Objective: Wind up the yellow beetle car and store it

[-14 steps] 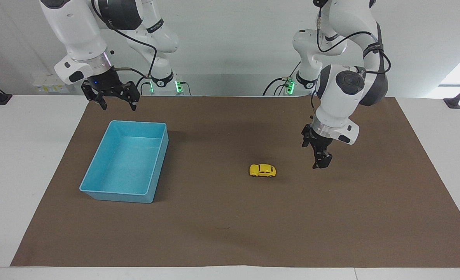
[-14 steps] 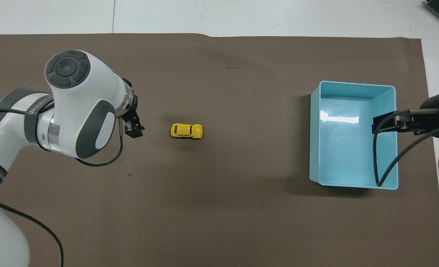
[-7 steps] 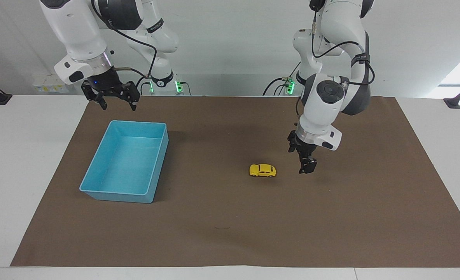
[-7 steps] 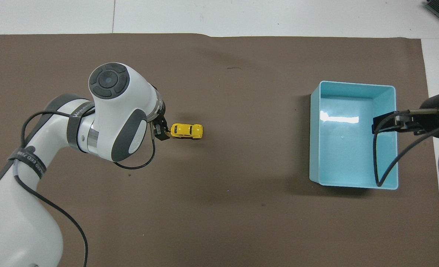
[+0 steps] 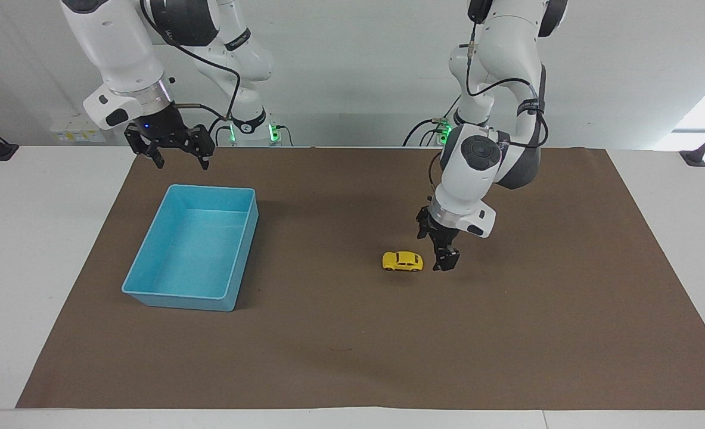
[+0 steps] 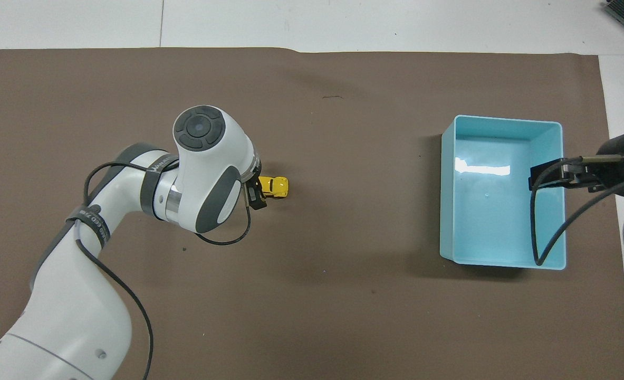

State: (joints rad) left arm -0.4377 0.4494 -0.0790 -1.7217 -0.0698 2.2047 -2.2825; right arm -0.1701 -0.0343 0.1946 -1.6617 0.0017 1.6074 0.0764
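Now we see the yellow beetle car (image 5: 402, 261) near the middle of the brown mat (image 5: 352, 357), our left gripper (image 5: 446, 260) hanging spread just beside it without touching, while our right gripper (image 5: 169, 149) waits spread over the mat's edge by the blue bin (image 5: 149, 292).

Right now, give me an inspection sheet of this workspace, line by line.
Surface: brown mat over a white table.
Job's things: yellow beetle car on its wheels on the mat; blue bin, nothing in it, toward the right arm's end.
Clutter: nothing seen.
Grippers: left gripper open, low beside the car, not touching it; right gripper open, waiting raised near the bin's right edge.
Cables: black cable looped at the left wrist, another at the right.
Surroundings: white wall.
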